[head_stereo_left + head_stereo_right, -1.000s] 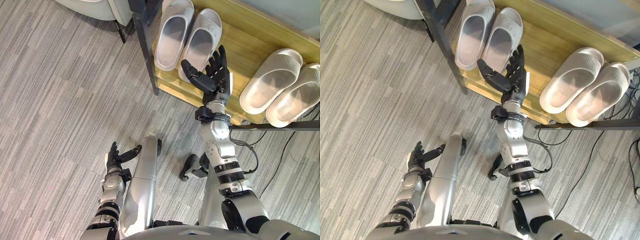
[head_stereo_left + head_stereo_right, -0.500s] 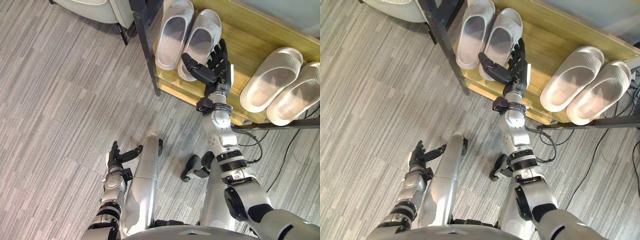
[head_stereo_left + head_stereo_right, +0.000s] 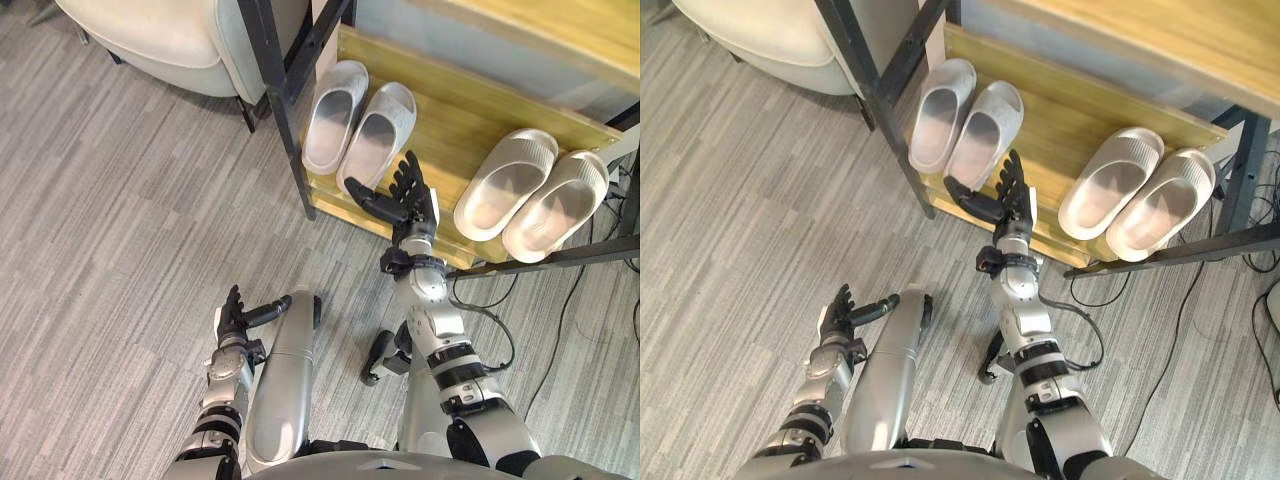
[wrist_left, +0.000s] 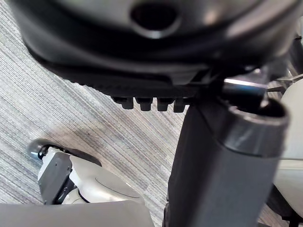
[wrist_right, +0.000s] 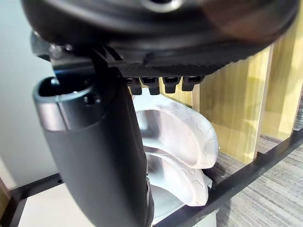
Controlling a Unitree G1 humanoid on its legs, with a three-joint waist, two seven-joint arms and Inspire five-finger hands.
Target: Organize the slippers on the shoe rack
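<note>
Open and empty, my right robot hand (image 3: 415, 208) is raised at the front edge of the shoe rack (image 3: 283, 120), fingers straight and pointing into it, thumb spread out toward my left. The thumb tip sits just beside the heel of the nearer slipper in the left pair of slippers (image 3: 333, 118); I cannot tell whether it touches. My left robot hand (image 3: 232, 318) hangs low over the floor (image 3: 120, 250), fingers relaxed, thumb out, holding nothing.

Both pairs lie on the lower shelf (image 3: 455, 135), a yellow wooden board in a black metal frame. The left pair is at the shelf's left end, close by the black upright, its two slippers side by side with toes pointing inward. The right pair of slippers (image 3: 505, 185) lies toward the other end, angled, also side by side. Bare wood separates the pairs. An upper shelf (image 3: 560, 25) of the same wood runs above, with the pale grey wall behind showing between the two boards.

Grey carpet with fine stripes covers the floor. A cream armchair (image 3: 150, 35) stands just beside the rack, to my left.
</note>
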